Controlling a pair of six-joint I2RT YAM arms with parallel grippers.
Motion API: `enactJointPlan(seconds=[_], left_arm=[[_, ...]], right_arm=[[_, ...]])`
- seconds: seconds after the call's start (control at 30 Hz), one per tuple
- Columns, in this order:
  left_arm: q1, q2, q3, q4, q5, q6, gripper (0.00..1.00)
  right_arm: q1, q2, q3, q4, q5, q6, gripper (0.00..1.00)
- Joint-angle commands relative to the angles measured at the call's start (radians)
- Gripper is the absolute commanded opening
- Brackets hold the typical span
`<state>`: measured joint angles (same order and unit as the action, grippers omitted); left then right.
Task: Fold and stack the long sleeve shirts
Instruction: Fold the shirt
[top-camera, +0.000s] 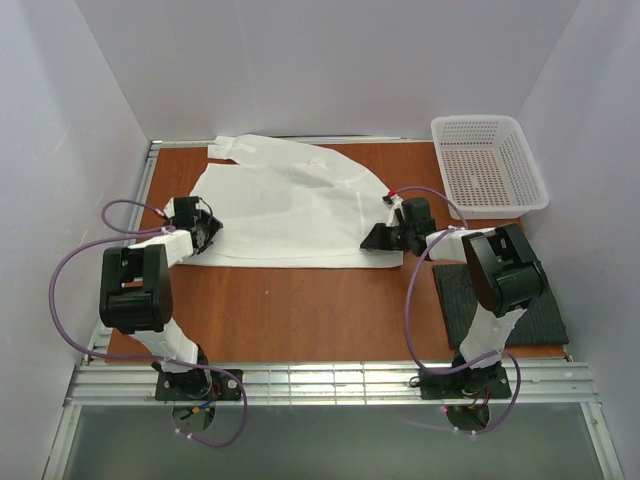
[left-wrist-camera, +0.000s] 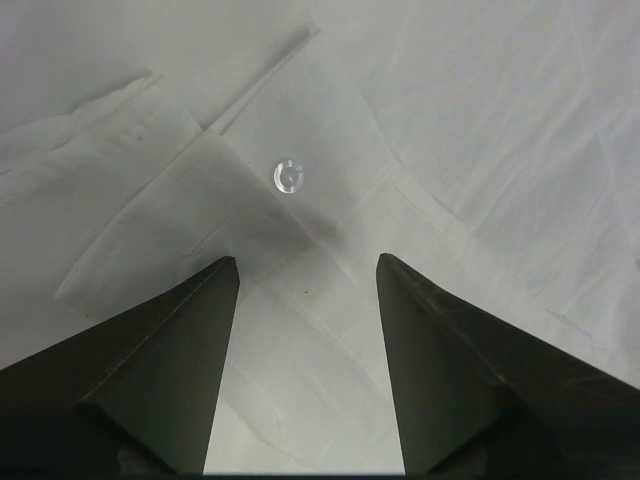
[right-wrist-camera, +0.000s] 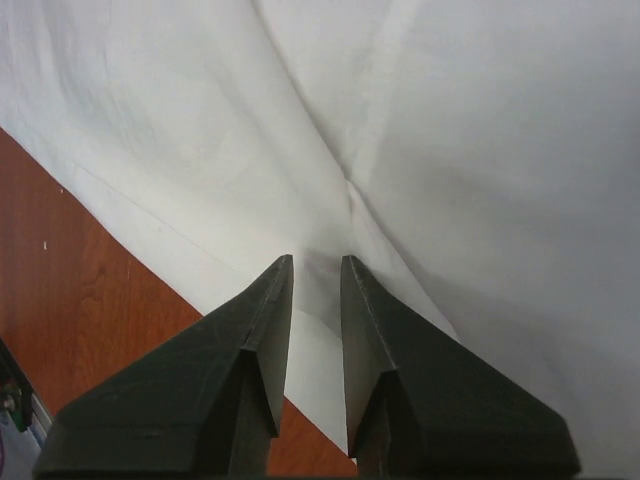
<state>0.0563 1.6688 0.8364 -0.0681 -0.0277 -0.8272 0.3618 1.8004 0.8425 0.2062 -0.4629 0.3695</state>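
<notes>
White shirt (top-camera: 290, 205) near mesh basket (top-camera: 490, 165)

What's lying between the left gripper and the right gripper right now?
The white shirt, spread flat on the table, fills the stretch from the left gripper to the right gripper; nothing else lies there. The top external view shows it.

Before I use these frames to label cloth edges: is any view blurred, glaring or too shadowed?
Top external: evenly lit and sharp, the white shirt shows faint creases. Left wrist: the button is crisp, the left fingers cast a soft shadow on the cloth. Right wrist: the right fingers are near-black, the shirt's edge reads clear against the brown table; no glare.
</notes>
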Motion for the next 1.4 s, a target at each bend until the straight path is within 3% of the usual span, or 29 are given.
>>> enactJointPlan(seconds=[0.0,0.23,0.4,0.47,0.77,1.0,1.2,1.37], left_arm=[[-0.003,0.003,-0.039,-0.088,-0.063,-0.047,0.54],[0.004,-0.133,-0.023,-0.217,-0.138,-0.044,0.54],[0.002,-0.245,-0.005,-0.275,-0.149,0.06,0.6],[-0.001,-0.262,0.009,-0.286,-0.153,0.094,0.66],[-0.004,-0.017,0.138,-0.341,-0.164,0.171,0.67],[0.01,0.019,0.086,-0.368,-0.157,0.132,0.65],[0.072,0.005,-0.012,-0.417,-0.078,0.108,0.64],[0.097,-0.117,-0.118,-0.47,-0.029,0.082,0.64]], right_arm=[[-0.079,0.004,-0.06,0.059,0.023,-0.017,0.19],[-0.141,-0.174,-0.1,-0.003,0.084,-0.041,0.21],[-0.043,-0.266,-0.033,-0.152,0.266,-0.128,0.22],[0.015,-0.276,-0.014,-0.201,0.329,-0.156,0.22],[0.18,-0.119,0.155,-0.32,0.593,-0.207,0.25],[0.226,-0.049,0.147,-0.375,0.573,-0.196,0.29],[0.253,-0.059,0.02,-0.444,0.484,-0.169,0.3],[0.278,-0.151,-0.103,-0.542,0.394,-0.147,0.31]])
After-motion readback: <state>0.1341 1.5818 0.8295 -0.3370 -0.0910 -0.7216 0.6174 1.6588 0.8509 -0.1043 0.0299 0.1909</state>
